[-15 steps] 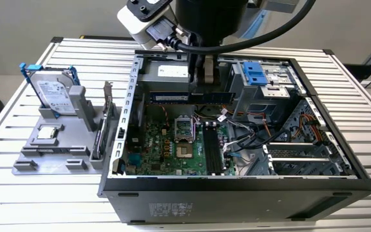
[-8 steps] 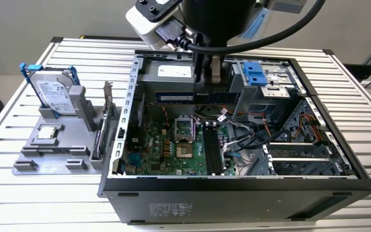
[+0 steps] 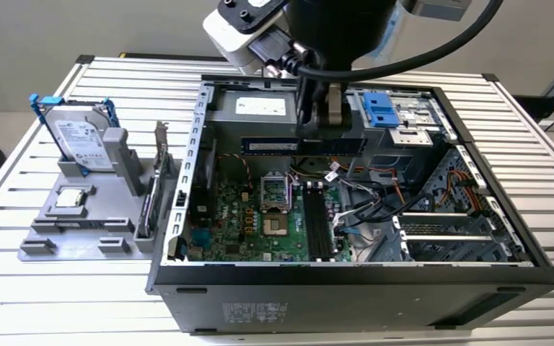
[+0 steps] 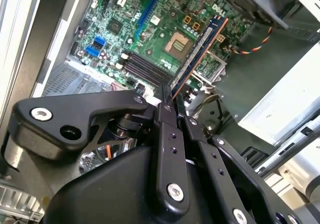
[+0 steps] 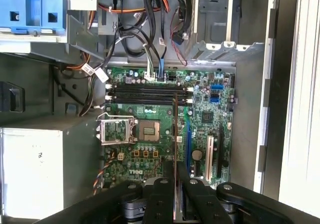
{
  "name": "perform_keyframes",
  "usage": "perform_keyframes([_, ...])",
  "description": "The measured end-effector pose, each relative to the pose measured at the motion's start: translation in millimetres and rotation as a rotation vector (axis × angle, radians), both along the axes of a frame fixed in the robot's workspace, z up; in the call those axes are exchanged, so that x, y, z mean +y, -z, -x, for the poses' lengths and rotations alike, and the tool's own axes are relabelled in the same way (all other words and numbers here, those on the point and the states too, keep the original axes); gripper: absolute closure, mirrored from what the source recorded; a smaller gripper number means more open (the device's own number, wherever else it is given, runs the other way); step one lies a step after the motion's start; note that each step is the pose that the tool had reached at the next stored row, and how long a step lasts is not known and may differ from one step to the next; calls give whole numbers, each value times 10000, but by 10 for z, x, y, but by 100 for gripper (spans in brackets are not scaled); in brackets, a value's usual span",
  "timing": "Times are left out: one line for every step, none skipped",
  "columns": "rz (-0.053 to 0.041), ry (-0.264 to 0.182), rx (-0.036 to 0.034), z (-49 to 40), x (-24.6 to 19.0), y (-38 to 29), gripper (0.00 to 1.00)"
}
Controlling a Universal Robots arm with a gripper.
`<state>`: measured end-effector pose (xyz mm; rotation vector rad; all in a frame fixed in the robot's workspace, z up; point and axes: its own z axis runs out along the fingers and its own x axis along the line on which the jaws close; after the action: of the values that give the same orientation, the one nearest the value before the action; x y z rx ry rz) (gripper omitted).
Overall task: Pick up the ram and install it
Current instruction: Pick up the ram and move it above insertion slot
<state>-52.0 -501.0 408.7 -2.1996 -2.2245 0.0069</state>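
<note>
Black fingers (image 4: pixel 166 116) clench the long, thin dark blue ram stick (image 4: pixel 198 52) above the open grey computer case (image 3: pixel 354 285), upper middle of the exterior view.

Exterior view overlooks the case (image 3: pixel 354 295); both wrist views share the motherboard (image 4: pixel 160 29) (image 5: pixel 220 119).

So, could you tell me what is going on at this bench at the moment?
A robot arm's gripper is shut on the ram and holds it over the open computer case, above the motherboard. The stick is not yet seated, and the black memory slots look empty. A hard drive stands on a grey fixture at the exterior view's left.
</note>
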Motion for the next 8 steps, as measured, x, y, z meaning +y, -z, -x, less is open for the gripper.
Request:
perform_keyframes([0,0,0,-13,0,0,100])
perform_keyframes([1,0,0,-26,0,0,100])
perform_keyframes([0,0,0,-38,0,0,100])
perform_keyframes([0,1,0,-51,0,0,100])
perform_keyframes([0,1,0,-64,0,0,100])
perform_keyframes([1,1,0,-77,0,0,100])
perform_keyframes([0,0,0,-91,0,0,100])
perform_keyframes([0,0,0,-104,0,0,100])
